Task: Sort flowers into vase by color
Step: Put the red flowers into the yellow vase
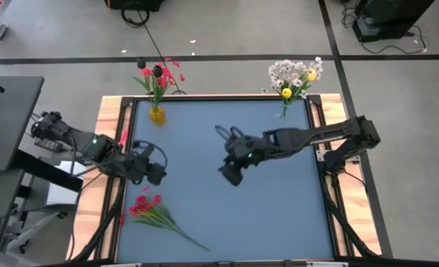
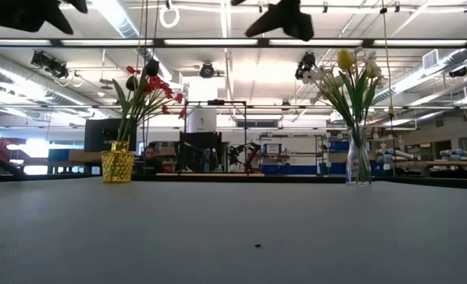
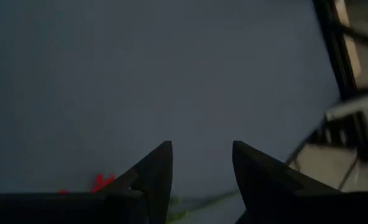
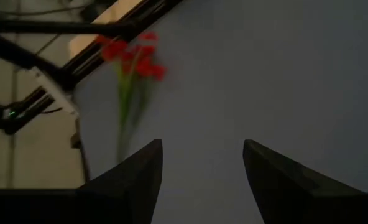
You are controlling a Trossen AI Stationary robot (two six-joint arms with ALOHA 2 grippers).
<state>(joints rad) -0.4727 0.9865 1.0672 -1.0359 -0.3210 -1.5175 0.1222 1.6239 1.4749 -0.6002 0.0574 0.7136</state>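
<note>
A red-blossomed spray (image 1: 151, 211) lies flat on the blue-grey table near its near-left corner; it also shows in the right wrist view (image 4: 129, 68), and its red tips in the left wrist view (image 3: 101, 182). A yellow vase (image 1: 156, 113) at the far left holds red and dark blooms. A clear vase (image 1: 284, 111) at the far right holds white and yellow flowers. My left gripper (image 1: 158, 172) hangs open and empty above the table's left side, just beyond the spray (image 3: 201, 163). My right gripper (image 1: 230, 172) hangs open and empty above the table's middle (image 4: 202, 163).
Wooden rails (image 1: 114, 141) run along the table's left and right sides. In the low view the yellow vase (image 2: 117, 166) and clear vase (image 2: 358, 167) stand at the far edge, with the room behind. Bare table surface lies between the right arm and the near edge.
</note>
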